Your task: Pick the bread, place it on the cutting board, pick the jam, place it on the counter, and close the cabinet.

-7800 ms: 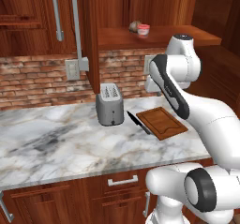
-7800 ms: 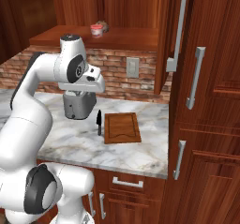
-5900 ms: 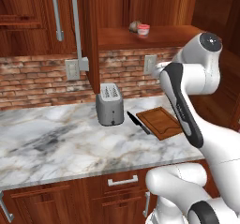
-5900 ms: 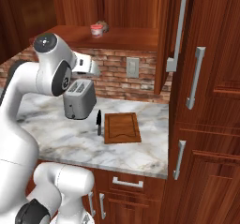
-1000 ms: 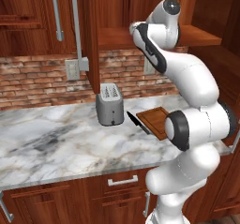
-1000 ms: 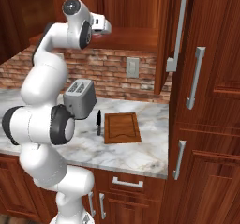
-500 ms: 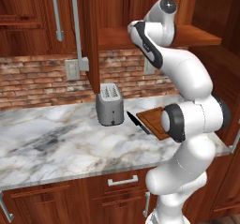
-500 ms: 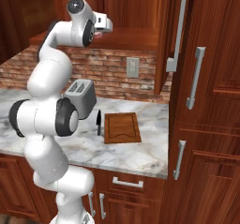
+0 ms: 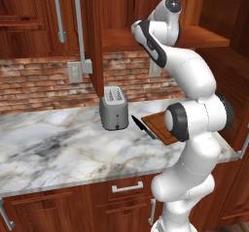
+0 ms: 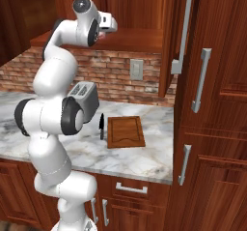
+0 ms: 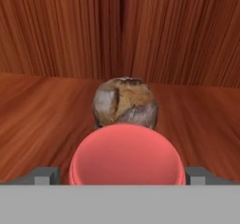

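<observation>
With its tips apart either side, claw (image 11: 120, 176) flanking upright jam (image 11: 126, 155), bread (image 11: 124, 103) just behind.

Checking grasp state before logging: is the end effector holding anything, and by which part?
Cannot be told. The squat red jam jar sits between the end effector fingertips, the round brown bun behind it, but contact isn't visible.

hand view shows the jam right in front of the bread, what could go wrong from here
1. The jam sits between the gripper's fingertips, with the bread right behind it. Closing now would likely grab the jam, not the bread.
2. Pushing further in could shove the jam into the bread and roll it toward the cabinet's back wall.
3. The open cabinet door hangs beside the arm, so a wide swing out might clip it.
</observation>
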